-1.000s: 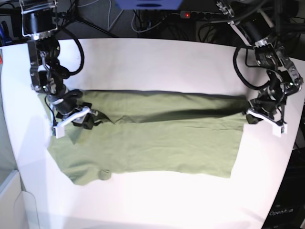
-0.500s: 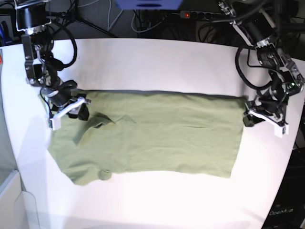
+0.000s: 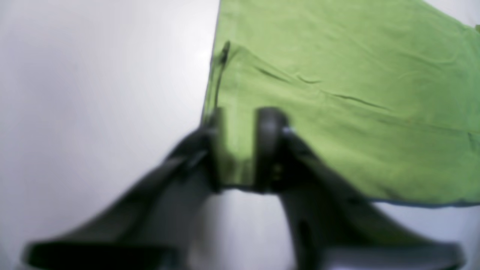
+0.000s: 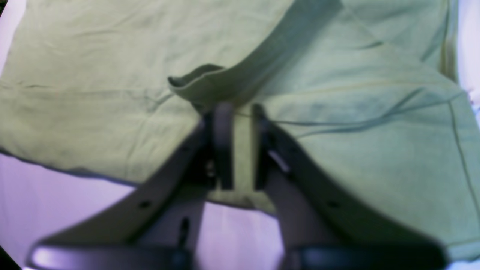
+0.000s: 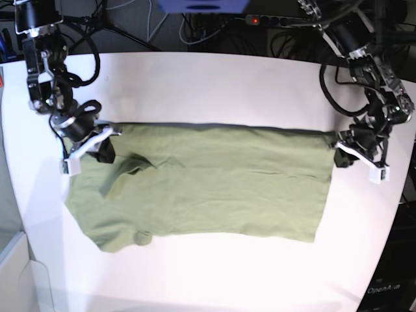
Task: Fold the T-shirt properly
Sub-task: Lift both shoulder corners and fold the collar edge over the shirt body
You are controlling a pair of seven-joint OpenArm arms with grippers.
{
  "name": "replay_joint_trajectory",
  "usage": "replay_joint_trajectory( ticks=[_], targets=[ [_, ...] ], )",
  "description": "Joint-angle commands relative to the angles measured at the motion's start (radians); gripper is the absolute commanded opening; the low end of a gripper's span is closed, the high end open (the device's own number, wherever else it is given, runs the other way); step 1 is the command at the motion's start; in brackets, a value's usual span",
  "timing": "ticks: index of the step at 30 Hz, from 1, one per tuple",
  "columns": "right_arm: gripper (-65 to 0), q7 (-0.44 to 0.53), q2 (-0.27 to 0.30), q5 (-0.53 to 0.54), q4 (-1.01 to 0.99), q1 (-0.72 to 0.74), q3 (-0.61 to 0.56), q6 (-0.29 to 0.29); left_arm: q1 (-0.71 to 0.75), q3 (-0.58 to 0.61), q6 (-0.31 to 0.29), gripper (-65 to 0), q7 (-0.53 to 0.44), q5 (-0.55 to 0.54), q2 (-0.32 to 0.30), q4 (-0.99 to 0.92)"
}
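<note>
The sage-green T-shirt [image 5: 221, 188] lies spread flat on the white table [image 5: 214, 84], with a small raised flap [image 5: 130, 166] near its left end. My right gripper [image 5: 101, 148] is at the shirt's far-left corner. In the right wrist view its narrow jaws [image 4: 240, 150] are still a little open over the T-shirt [image 4: 93, 93] at its near edge, just below the curled flap [image 4: 195, 80]. My left gripper [image 5: 339, 156] is at the far-right corner. In the left wrist view this gripper's fingers are still apart over the corner of the T-shirt [image 3: 337, 93].
Cables and a power strip [image 5: 266, 19] run behind the table's back edge. A pale bin [image 5: 13, 273] stands off the front left corner. Bare white tabletop surrounds the shirt on all sides.
The raised, shadowed fold along the shirt's back edge has flattened out. My right gripper has drawn back toward the far left, and its jaws have narrowed but are still partly open.
</note>
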Motion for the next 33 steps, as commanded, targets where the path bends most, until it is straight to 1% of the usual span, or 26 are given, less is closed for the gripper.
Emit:
replay_joint_trajectory(
  ticks=[1, 3, 7, 9, 12, 18, 21, 27, 30, 33],
  targets=[
    [-65.0, 0.017, 0.017, 0.004, 0.010, 0.035, 0.007, 0.003, -0.017, 0.001, -0.004, -65.0, -0.011, -0.015, -0.014, 0.015],
    [-63.5, 0.016, 0.024, 0.004, -0.027, 0.061, 0.004, 0.003, -0.021, 0.003, -0.002, -60.5, -0.013, -0.015, -0.014, 0.015],
    [-64.3, 0.028, 0.024, 0.004, -0.133, 0.074, 0.007, 0.005, -0.033, 0.004, -0.002, -62.4, -0.020, -0.013, -0.009, -0.014],
    [-64.3, 0.054, 0.024, 0.004, -0.174, 0.074, 0.004, 0.005, -0.052, 0.032, -0.002, -62.4, -0.023, -0.013, -0.011, -0.060],
    [-64.3, 0.095, 0.024, 0.004, -0.208, 0.071, 0.001, 0.005, -0.064, 0.070, -0.002, -62.4, -0.057, -0.013, -0.012, -0.122],
    [-64.4, 0.103, 0.024, 0.004, -0.256, 0.058, 0.001, 0.005, -0.063, 0.106, -0.002, -62.4, -0.109, -0.013, -0.009, -0.189],
    [-64.4, 0.105, 0.024, 0.004, -0.257, 0.035, -0.001, 0.005, -0.063, 0.106, -0.002, -62.4, -0.152, -0.013, -0.017, -0.255],
    [-64.4, 0.106, 0.024, 0.004, -0.259, 0.008, 0.002, 0.006, -0.058, 0.107, -0.004, -62.4, -0.244, -0.012, -0.064, -0.415],
    [-64.4, 0.106, 0.024, 0.004, -0.257, -0.018, 0.004, 0.006, -0.044, 0.107, -0.008, -62.4, -0.252, -0.012, -0.091, -0.464],
    [-64.4, 0.106, 0.024, 0.004, -0.254, -0.048, 0.005, 0.006, -0.007, 0.107, -0.010, -62.4, -0.246, -0.015, -0.095, -0.464]
  ],
)
